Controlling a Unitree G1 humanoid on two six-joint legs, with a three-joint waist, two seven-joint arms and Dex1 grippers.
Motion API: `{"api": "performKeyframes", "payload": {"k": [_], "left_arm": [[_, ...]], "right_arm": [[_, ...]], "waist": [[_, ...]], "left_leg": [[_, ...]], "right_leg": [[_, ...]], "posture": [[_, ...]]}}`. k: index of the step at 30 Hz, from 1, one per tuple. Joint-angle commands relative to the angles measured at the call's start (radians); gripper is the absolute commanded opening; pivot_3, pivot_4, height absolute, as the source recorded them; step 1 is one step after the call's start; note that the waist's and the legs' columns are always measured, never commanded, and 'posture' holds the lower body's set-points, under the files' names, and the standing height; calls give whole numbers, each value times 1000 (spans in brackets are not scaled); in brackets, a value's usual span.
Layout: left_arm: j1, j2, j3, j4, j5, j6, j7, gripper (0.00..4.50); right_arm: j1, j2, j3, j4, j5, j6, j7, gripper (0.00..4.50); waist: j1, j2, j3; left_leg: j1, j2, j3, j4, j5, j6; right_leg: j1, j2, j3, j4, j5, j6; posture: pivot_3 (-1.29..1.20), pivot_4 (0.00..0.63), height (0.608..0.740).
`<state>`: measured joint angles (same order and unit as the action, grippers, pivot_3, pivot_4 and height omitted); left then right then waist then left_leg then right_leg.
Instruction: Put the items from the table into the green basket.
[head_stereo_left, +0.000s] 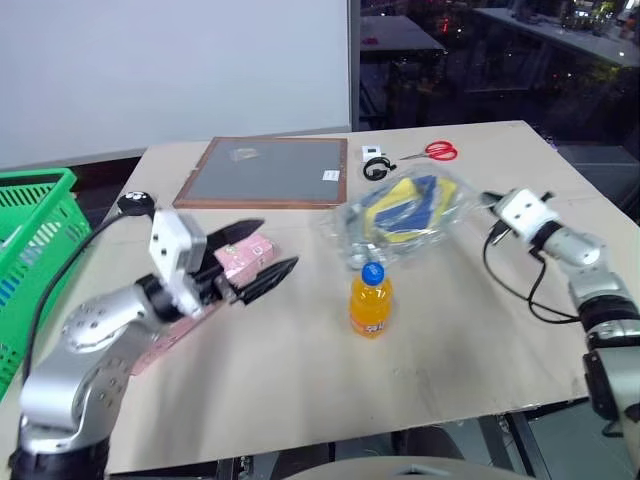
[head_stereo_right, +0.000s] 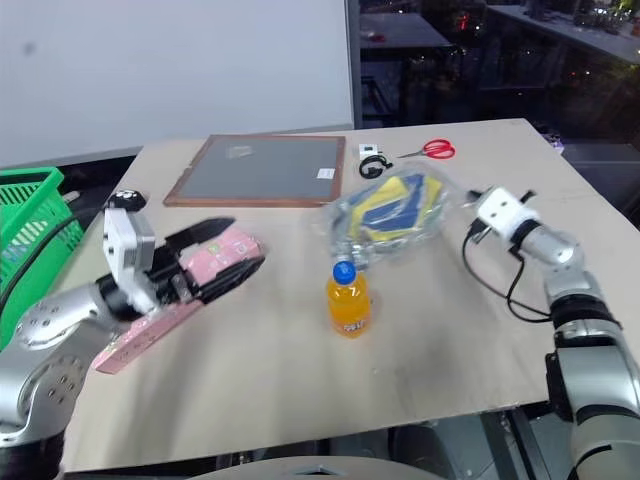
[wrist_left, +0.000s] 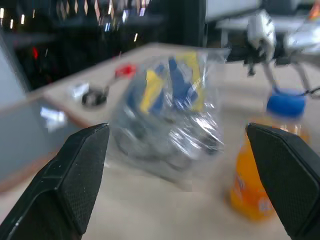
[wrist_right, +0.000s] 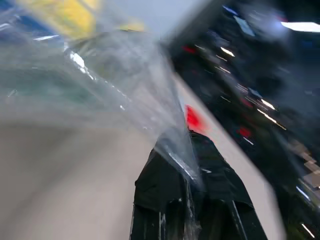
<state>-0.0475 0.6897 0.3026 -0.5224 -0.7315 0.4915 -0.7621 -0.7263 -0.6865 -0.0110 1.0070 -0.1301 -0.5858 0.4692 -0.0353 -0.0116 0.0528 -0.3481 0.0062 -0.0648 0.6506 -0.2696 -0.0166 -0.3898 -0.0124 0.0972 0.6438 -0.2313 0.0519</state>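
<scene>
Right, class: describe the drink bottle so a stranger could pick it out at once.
Start from the beige table and look near its middle, in front of the clear plastic bag. The small bottle stands upright there, alone. Unlike its neighbours, it holds orange drink and has a blue cap.

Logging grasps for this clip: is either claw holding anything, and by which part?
The right claw is shut on the clear crinkly plastic bag, pinching its edge. The left claw is open and holds nothing.
</scene>
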Motion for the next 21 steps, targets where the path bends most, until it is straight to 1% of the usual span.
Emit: {"api": "performKeyframes", "payload": {"k": [1,3,6,8,11,15,16,18,20,21], "left_arm": [[-101,12,-52,63,16,-11,-39,4500],[-165,17,-92,112,40,-29,-75,4500],[-291,-21,-162,214,80,-62,-108,4500],[-347,-44,-198,258,97,-73,-131,4500],[-406,-71,-236,309,106,-78,-173,4500],[-443,-82,-280,367,117,-80,-245,4500],[-452,-87,-287,381,121,-83,-255,4500],[-469,-98,-295,407,133,-91,-269,4500],[-484,-106,-300,435,150,-104,-279,4500],[-489,-109,-301,443,158,-108,-281,4500]], "right_arm": [[3,-94,-85,-3,42,57,-67,82],[35,-153,-105,-12,36,86,-96,82],[128,-231,-145,-39,39,116,-140,82],[193,-260,-176,-70,50,141,-169,82],[314,-279,-238,-153,81,193,-194,82],[479,-272,-322,-303,145,283,-175,82],[514,-267,-343,-347,165,306,-166,331],[574,-259,-379,-428,198,355,-151,950],[623,-250,-418,-486,236,393,-131,1818],[641,-245,-434,-509,265,415,-102,2335]], "waist": [[-8,0,0],[-14,0,0],[-27,0,0],[-40,0,0],[-75,0,0],[-145,1,0],[-162,1,-1],[-189,2,-1],[-217,1,-1],[-231,1,0]], "left_leg": [[0,0,1,0,-1,1],[0,0,1,-1,-1,2],[-1,0,2,-1,-2,3],[-1,0,3,-1,-2,4],[-2,-1,5,0,-3,5],[-1,-1,7,0,-4,6],[-3,-1,7,0,-4,6],[-4,-1,8,0,-4,6],[-1,-1,8,0,-4,6],[0,-1,8,0,-4,6]], "right_leg": [[0,0,1,-1,0,0],[-1,1,1,-1,-1,1],[-1,1,2,-1,-1,2],[-1,0,2,-2,-2,3],[-1,-1,5,-3,-2,4],[-1,0,7,-2,-1,9],[0,0,8,-2,-3,13],[1,0,8,-2,-4,14],[4,0,9,-2,-4,15],[5,0,9,-2,-4,16]], "posture": [[-19,0,740],[-42,0,740],[-96,0,740],[-135,0,740],[-184,0,740],[-240,0,740],[-240,0,740],[-240,0,740],[-271,0,740],[-270,0,740]]}}
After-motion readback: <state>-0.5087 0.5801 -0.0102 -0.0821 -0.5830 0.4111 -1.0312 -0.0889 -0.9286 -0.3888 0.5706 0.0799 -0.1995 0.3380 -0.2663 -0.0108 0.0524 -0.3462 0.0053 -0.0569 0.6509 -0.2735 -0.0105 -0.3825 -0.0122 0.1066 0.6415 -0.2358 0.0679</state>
